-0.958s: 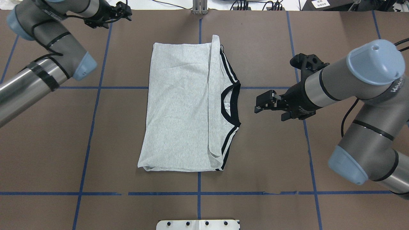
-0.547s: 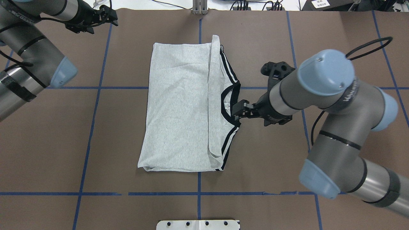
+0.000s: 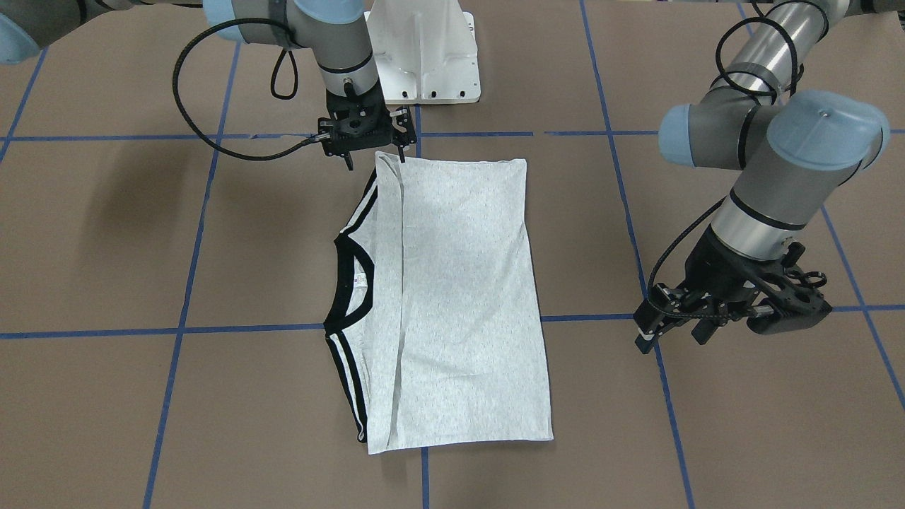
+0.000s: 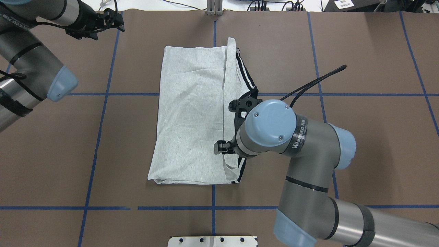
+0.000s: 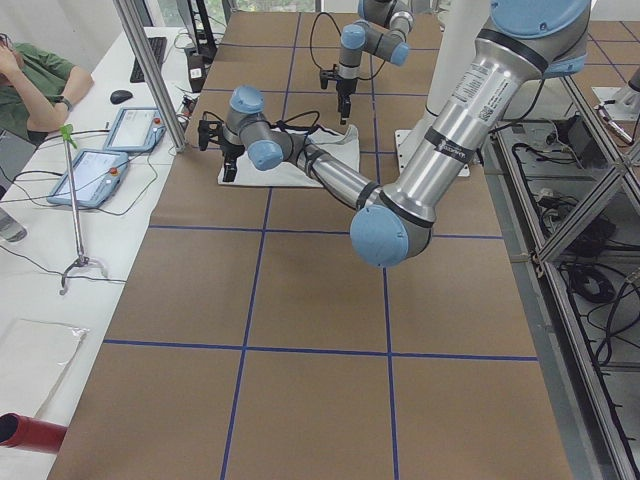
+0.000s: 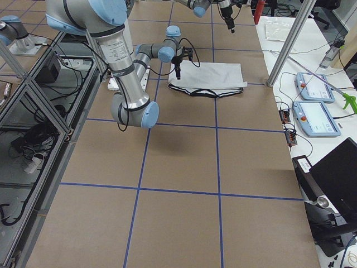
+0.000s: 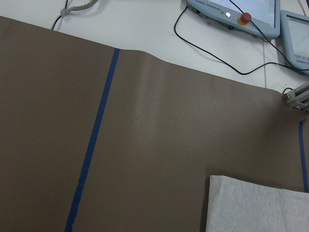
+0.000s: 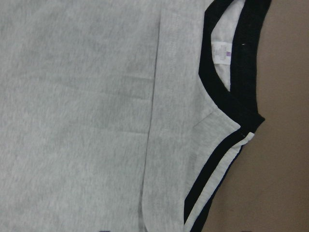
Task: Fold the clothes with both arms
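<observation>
In the last half second the right arm (image 4: 271,127) had swung off the black collar (image 8: 246,72) and come back across the T-shirt (image 4: 192,120) towards the robot. The left arm (image 4: 31,68) had hardly shifted. The grey T-shirt lay flat on the brown table (image 4: 360,51), folded into a long rectangle with its plain back up. Its striped sleeve cuffs (image 3: 348,378) were tucked along the collar end. The right pincer (image 3: 375,161) hung with its fingers spread, straddling the shirt's collar-end corner nearest the robot. Whether it touched the cloth could not be told. A white pedestal (image 3: 424,63) stood just beyond that same edge of the shirt. The left pincer (image 3: 670,339), fingers also spread and holding nothing, hovered over bare table beyond the shirt's hem end, apart from the cloth.
</observation>
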{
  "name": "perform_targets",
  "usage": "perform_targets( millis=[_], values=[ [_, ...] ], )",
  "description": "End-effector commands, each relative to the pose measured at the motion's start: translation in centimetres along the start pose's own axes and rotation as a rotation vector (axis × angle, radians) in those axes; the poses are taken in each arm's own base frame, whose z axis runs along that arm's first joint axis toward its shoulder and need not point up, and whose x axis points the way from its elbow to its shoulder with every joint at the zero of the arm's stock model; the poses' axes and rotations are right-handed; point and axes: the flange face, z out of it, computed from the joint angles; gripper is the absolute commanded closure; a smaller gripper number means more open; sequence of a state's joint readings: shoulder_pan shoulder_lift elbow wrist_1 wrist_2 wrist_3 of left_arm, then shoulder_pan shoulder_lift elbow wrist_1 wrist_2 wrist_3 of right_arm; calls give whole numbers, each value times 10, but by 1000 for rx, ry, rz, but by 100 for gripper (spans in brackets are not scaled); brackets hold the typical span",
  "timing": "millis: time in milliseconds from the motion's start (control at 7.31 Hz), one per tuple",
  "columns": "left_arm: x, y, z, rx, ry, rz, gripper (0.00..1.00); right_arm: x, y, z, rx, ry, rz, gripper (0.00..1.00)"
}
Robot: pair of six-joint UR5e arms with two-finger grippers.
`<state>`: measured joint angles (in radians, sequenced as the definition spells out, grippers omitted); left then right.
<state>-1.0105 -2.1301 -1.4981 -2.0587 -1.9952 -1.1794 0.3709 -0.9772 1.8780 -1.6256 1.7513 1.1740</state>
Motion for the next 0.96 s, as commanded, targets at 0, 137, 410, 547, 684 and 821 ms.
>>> perform_targets(
  millis=[0,137,410,547,684,821],
  values=[
    [-4,1,4,-6,-7,-4,0,-13,22,19,13,30,-130,25],
    [-3,1,5,-8,-7,-4,0,-14,26,29,44,62,-202,30],
    [-4,2,7,-9,-8,-4,0,-14,31,34,38,70,-233,49],
    [-5,3,8,-11,-9,-4,0,-14,32,36,40,76,-268,60],
    [-3,5,9,-14,-9,-2,0,-13,34,37,37,75,-280,68],
    [-3,5,10,-16,-10,-2,0,-14,35,37,36,73,-296,75]
  ],
)
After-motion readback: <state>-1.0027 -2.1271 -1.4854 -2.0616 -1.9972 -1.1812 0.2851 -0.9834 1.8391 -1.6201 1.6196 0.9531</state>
